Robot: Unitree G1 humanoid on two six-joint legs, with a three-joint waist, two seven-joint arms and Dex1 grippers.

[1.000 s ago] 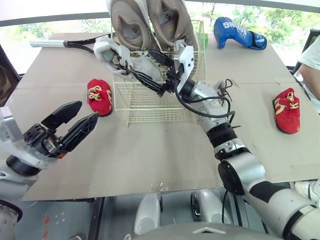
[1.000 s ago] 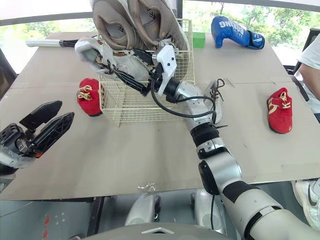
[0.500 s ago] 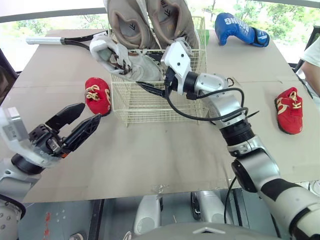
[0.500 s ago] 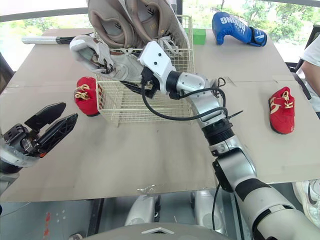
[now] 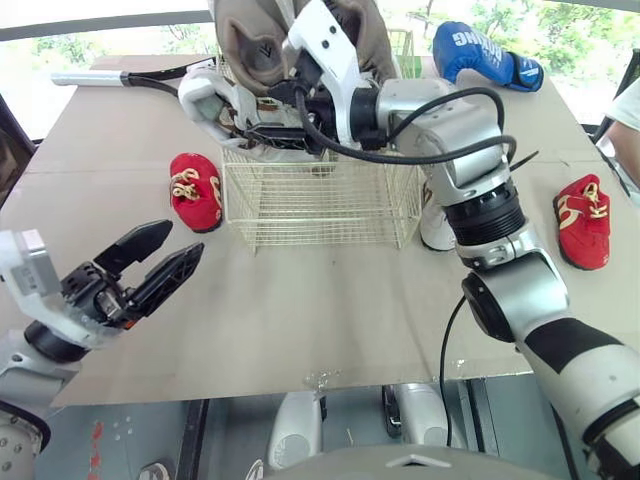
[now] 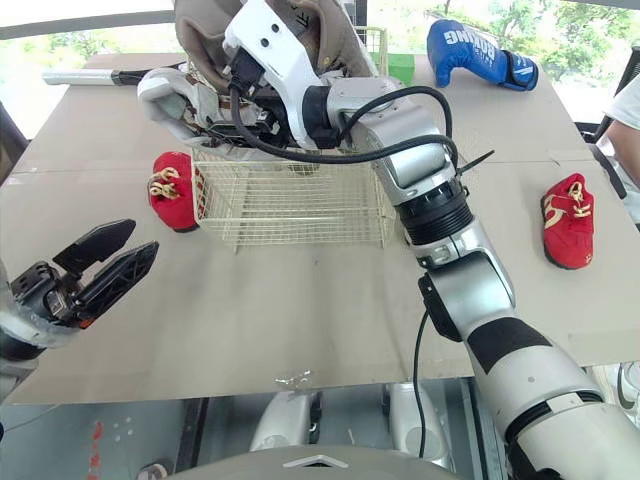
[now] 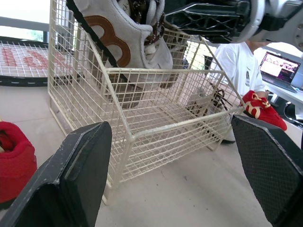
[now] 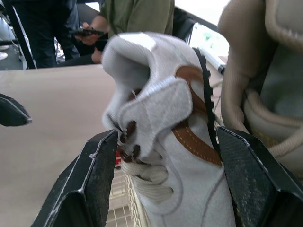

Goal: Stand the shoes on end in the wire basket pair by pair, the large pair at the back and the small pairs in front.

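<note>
A grey-white shoe with brown trim hangs tilted over the left rim of the wire basket. My right gripper is closing on it, one finger on each side of the shoe. The large tan pair stands on end at the basket's back. A second grey-white shoe lies just right of the basket, partly hidden by my arm. One small red shoe lies left of the basket and another at the far right. Near the front left, my left gripper is open and holds nothing.
A blue boxing glove and a green block lie at the back right. A racket lies at the back left. A person's arm shows at the right edge.
My right gripper has turned and begun to close on the grey-white shoe at the basket's left rim. The left gripper has barely moved.
</note>
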